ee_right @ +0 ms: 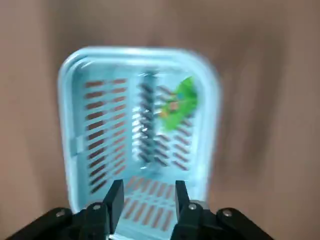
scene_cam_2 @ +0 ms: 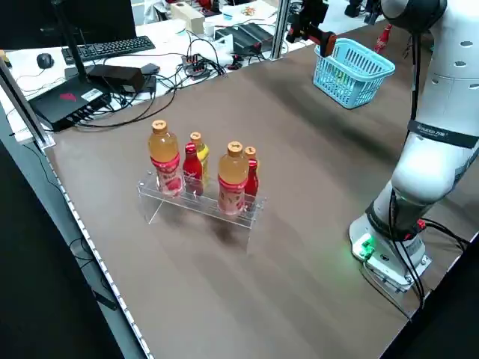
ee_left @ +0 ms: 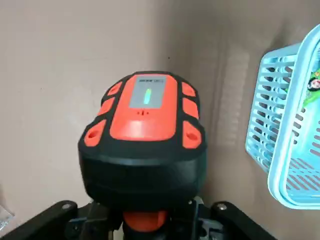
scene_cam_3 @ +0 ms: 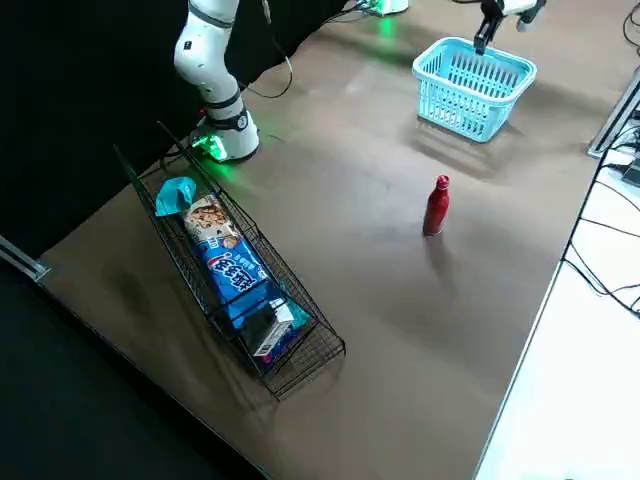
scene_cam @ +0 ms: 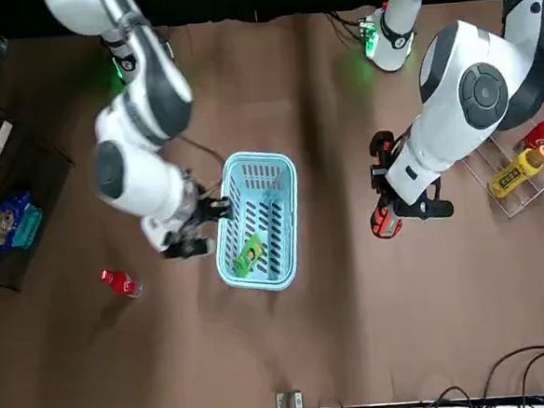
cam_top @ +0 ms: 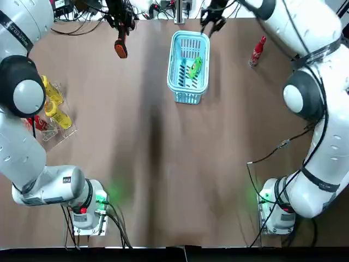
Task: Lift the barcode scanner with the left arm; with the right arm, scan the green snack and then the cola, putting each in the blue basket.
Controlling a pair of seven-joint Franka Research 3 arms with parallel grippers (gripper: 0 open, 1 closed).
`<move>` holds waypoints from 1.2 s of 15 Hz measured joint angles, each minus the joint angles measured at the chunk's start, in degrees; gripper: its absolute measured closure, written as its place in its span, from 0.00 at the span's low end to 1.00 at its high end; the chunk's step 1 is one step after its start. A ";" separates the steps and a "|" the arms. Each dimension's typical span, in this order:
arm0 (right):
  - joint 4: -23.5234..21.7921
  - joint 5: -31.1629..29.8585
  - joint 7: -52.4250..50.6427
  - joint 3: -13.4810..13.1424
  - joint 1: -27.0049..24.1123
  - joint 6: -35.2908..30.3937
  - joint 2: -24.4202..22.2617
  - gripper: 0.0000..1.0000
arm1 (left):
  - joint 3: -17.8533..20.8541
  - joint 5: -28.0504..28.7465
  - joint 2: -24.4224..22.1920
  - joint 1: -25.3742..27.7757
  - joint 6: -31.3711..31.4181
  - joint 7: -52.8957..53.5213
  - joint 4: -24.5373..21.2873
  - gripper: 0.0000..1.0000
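Left fingers (cam_top: 124, 28): closed on the scanner (ee_left: 145, 130), held above the desk (cam_top: 163, 164), left of the basket (cam_top: 188, 99).
Scanner: black body, orange face, green light lit.
Right fingers (ee_right: 181, 200): apart, empty, over the basket's far end.
Snack (cam_top: 195, 67): green packet lying inside the blue basket.
Cola (cam_top: 257, 51): red bottle upright on the desk, right of the basket.

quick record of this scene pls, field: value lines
left gripper: shut on the barcode scanner, held to the robot's left of the blue basket
right gripper: open, empty, raised by the blue basket's far end
green snack: inside the blue basket
cola: upright on the table, to the robot's right of the blue basket, untouched
remaining: cola
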 joint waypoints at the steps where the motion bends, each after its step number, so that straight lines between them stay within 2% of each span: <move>1: 0.02 -2.08 -0.41 -0.13 -2.22 -1.33 -0.43 0.50 | 0.01 0.01 0.00 0.00 -0.15 -0.10 -0.11 0.64; 4: -0.06 -14.44 -2.11 -0.19 -8.03 -2.85 -0.74 0.44 | 0.02 0.01 0.05 0.00 -0.28 -0.41 -0.25 0.64; 6: -0.29 -19.35 -3.81 -0.23 -11.12 -2.88 -0.72 0.39 | 0.01 0.01 0.12 -0.01 -0.29 -0.44 -0.29 0.64; 9: -0.32 -20.27 -7.45 -0.27 -16.38 -2.61 -0.71 0.37 | 0.00 0.01 0.27 -0.11 -0.29 -0.45 -0.36 0.64; 11: -0.41 -20.60 -8.38 -0.30 -19.36 -2.01 -0.57 0.31 | -0.03 0.01 0.38 -0.46 -0.29 -0.53 -0.39 0.64; 13: -3.03 -20.60 -8.98 -0.28 -22.99 0.28 -0.27 0.32 | -0.04 0.01 0.68 -0.70 -0.29 -0.76 -0.41 0.64; 16: -8.35 -20.60 -9.01 -0.18 -23.62 8.67 0.61 0.30 | -0.03 0.01 1.13 -0.64 -0.29 -0.79 -0.41 0.64; 18: -10.79 -20.60 -8.97 -0.06 -23.62 12.15 1.25 0.15 | -0.03 0.01 1.35 -0.64 -0.29 -0.79 -0.41 0.64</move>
